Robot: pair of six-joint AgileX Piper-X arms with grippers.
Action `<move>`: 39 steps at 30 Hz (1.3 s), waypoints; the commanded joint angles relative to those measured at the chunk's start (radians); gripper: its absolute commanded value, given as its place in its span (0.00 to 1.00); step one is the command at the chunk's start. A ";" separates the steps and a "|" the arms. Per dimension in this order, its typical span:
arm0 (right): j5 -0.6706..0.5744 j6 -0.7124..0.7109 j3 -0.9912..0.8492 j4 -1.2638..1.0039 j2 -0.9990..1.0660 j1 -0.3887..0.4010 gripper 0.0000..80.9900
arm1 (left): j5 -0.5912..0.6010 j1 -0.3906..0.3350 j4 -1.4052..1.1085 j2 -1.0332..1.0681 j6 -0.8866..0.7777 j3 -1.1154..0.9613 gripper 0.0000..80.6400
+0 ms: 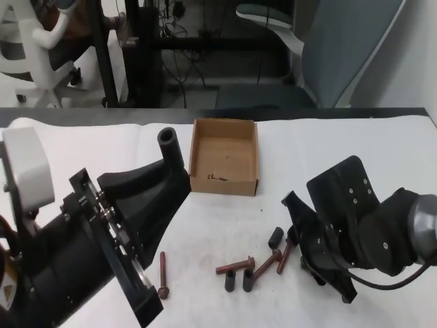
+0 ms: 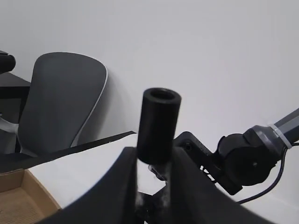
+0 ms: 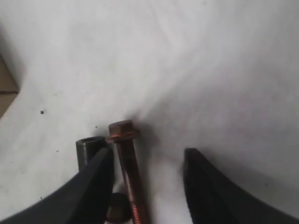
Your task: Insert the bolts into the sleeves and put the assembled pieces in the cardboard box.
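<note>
My left gripper [image 2: 152,179] is shut on a black sleeve [image 2: 161,123], held upright above the bench with its bore facing up; in the high view this sleeve [image 1: 169,143] stands just left of the cardboard box [image 1: 224,181]. My right gripper [image 3: 147,186] is open, low over the white cloth. A copper bolt [image 3: 126,172] lies between its fingers, close to one finger [image 3: 93,186], and a second sleeve [image 3: 88,148] lies just outside that finger. In the high view the right gripper [image 1: 292,236] sits at the right edge of the cluster of bolts [image 1: 284,258] and sleeves [image 1: 275,237].
More bolts [image 1: 235,265] and short black sleeves [image 1: 239,280] lie in front of the box, and one bolt [image 1: 163,273] lies apart beside the left arm. A grey chair [image 2: 60,107] stands beyond the bench's far edge. White cloth covers the bench.
</note>
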 commanded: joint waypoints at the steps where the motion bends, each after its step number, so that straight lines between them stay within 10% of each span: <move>1: 0.020 -0.012 -0.001 -0.003 0.019 -0.025 0.56 | 0.029 -0.005 -0.012 -0.014 0.000 -0.001 0.02; 27: 0.001 -0.219 -0.199 0.314 0.171 -0.033 0.38 | 0.028 -0.005 -0.012 -0.014 -0.072 -0.001 0.02; 31: 0.001 -0.247 -0.199 0.350 0.171 -0.033 0.01 | 0.027 -0.005 0.004 -0.014 -0.067 0.000 0.02; 39: 0.078 -0.500 -0.200 0.220 0.109 0.003 0.00 | -0.104 -0.005 0.141 0.001 0.086 0.000 0.02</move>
